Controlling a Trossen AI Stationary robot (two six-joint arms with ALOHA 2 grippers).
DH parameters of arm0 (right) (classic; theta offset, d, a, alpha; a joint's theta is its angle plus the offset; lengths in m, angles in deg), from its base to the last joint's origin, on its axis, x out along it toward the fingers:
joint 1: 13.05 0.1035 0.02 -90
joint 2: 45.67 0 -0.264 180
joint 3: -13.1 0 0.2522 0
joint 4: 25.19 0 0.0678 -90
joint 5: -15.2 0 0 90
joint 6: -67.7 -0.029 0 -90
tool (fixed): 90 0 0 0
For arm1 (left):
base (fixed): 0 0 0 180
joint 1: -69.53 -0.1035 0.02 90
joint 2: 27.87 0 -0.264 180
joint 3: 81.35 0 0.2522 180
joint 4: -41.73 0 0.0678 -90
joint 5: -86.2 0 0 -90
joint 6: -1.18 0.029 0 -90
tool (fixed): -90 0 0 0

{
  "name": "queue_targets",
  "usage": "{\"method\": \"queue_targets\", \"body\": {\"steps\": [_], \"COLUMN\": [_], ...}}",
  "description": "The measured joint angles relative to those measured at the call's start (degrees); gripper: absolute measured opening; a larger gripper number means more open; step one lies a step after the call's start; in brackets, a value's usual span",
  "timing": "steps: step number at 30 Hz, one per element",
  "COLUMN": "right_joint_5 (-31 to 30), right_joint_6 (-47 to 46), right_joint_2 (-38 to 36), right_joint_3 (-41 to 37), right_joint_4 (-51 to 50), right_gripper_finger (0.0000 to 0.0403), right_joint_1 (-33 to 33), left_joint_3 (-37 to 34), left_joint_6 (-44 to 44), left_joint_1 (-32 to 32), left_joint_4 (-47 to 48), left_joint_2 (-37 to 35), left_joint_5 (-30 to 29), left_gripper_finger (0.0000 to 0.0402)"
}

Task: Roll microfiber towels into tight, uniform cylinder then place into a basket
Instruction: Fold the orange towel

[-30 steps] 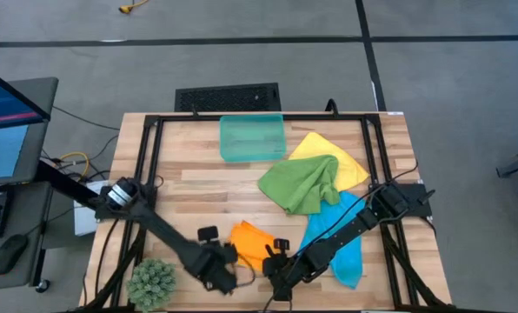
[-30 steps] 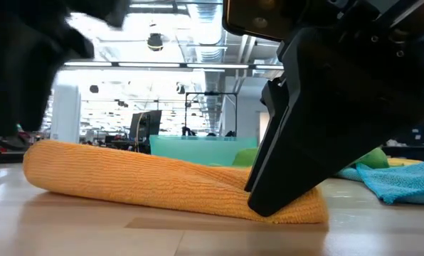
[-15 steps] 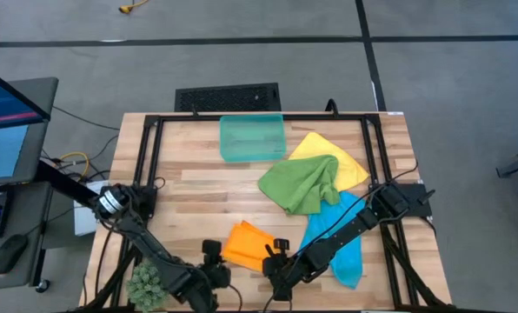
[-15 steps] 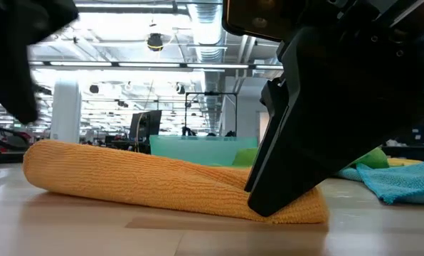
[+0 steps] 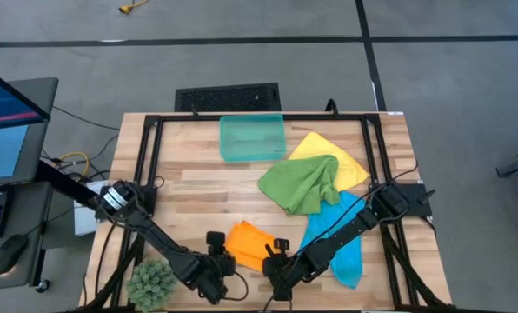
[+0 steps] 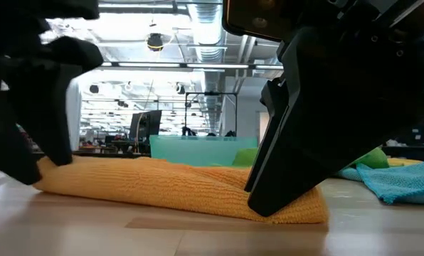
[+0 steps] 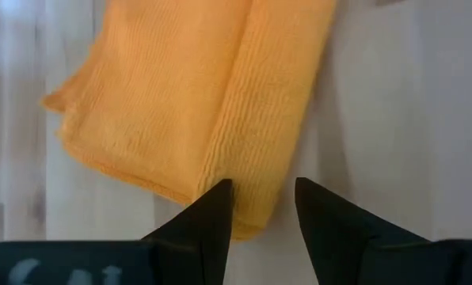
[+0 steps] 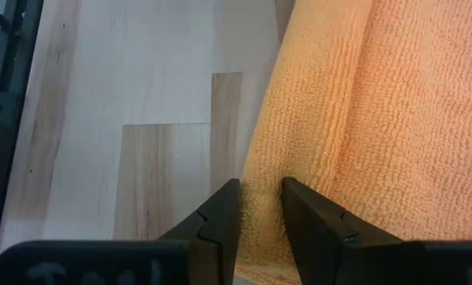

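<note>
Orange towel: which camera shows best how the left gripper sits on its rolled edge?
The left wrist view: the left gripper straddles the end of the orange towel's rolled edge, fingers parted. The low view shows the roll side-on, both ends under dark fingers. The high view shows the towel small between both arms. The right wrist view shows only the right gripper on towel.

You are looking at a table (image 5: 189, 174) with the basket (image 5: 252, 137) sitting at its far edge. Just right of it one towel (image 5: 333, 155) is lying under a second towel (image 5: 302, 184); a third towel (image 5: 342, 239) is lying nearer. The folded towel (image 5: 246, 243) is resting at the near edge between the left gripper (image 5: 220, 261) and the right gripper (image 5: 276, 265). A plant (image 5: 152, 283) is sitting at the near left corner.
</note>
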Motion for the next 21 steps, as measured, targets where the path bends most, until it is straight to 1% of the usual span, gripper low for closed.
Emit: {"method": "queue_targets", "body": {"steps": [4, 10, 18, 21], "right_joint_5": [0.16, 0.22, 0.23, 0.23], "right_joint_6": [0.03, 0.09, 0.10, 0.09], "right_joint_2": [0.00, 0.00, 0.00, 0.00], "right_joint_3": [0.00, 0.00, 0.02, 0.02], "right_joint_4": [0.01, 0.03, 0.04, 0.04], "right_gripper_finger": [0.0120, 0.0120, 0.0120, 0.0120], "right_joint_1": [0.03, 0.03, 0.03, 0.03], "left_joint_3": [-0.77, -0.80, -0.74, -0.71], "left_joint_6": [-0.04, 2.77, 3.07, 3.15], "left_joint_1": [-1.31, -3.53, -5.57, -6.37], "left_joint_4": [-0.29, -1.39, -1.13, -1.06], "left_joint_2": [0.00, -0.12, -0.20, -0.20], "left_joint_5": [1.19, 5.35, 6.16, 7.29], "left_gripper_finger": [0.0134, 0.0134, 0.0134, 0.0126]}}
